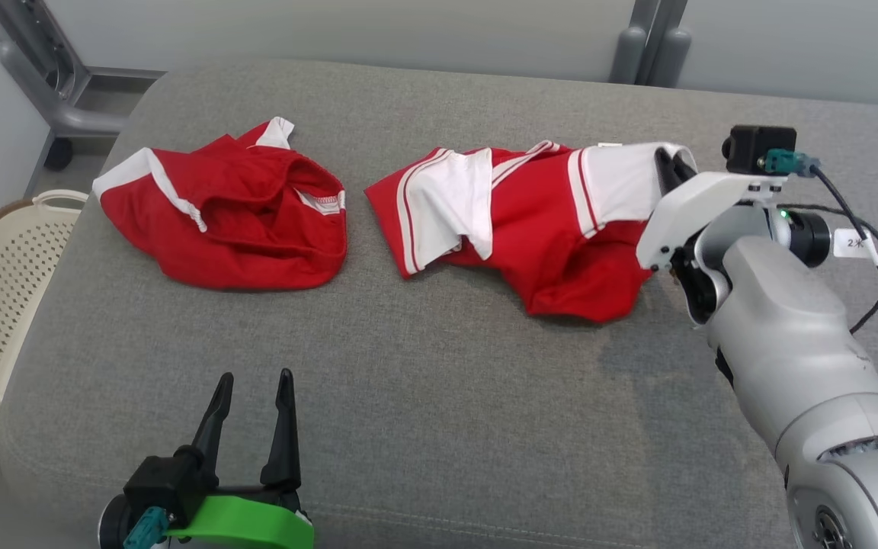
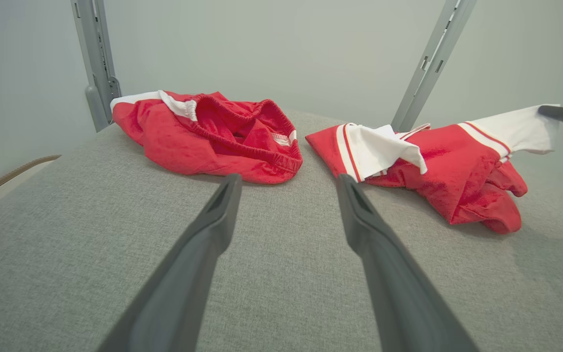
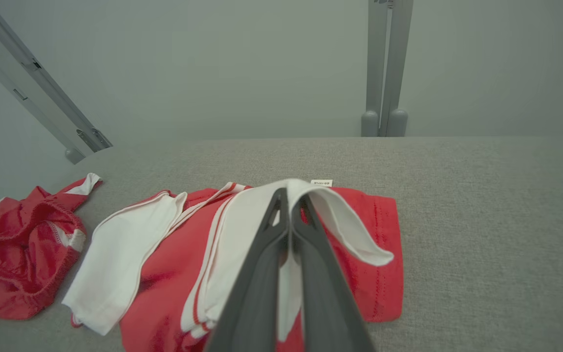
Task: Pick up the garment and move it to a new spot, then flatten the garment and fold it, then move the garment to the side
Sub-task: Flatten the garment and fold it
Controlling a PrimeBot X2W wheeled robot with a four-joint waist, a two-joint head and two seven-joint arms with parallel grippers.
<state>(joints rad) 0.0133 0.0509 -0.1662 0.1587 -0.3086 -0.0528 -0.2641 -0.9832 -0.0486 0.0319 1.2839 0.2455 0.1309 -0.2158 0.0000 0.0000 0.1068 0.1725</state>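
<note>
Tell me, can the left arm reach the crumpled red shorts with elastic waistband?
Probably yes: the open left gripper faces the crumpled red shorts, with bare grey fabric surface between them.

**Table** (image 1: 439,396): padded, covered in grey woven fabric, with rounded corners. The whole near half and the far right are bare.

**Item 1, shorts** (image 1: 233,221): red with white trim and an elastic waistband. They lie in a crumpled heap on the far left part of the table, waistband opening upward.

**Item 2, garment** (image 1: 515,229): red with white panels edged in red-and-white stripes. It is rumpled, partly doubled over itself, and lies right of centre in the far half. A strip of bare table separates it from the shorts, so the two do not touch. Its right-hand white panel is raised off the table, and the rest lies on the cover. A small white label (image 3: 321,183) sits at its far edge.
</note>
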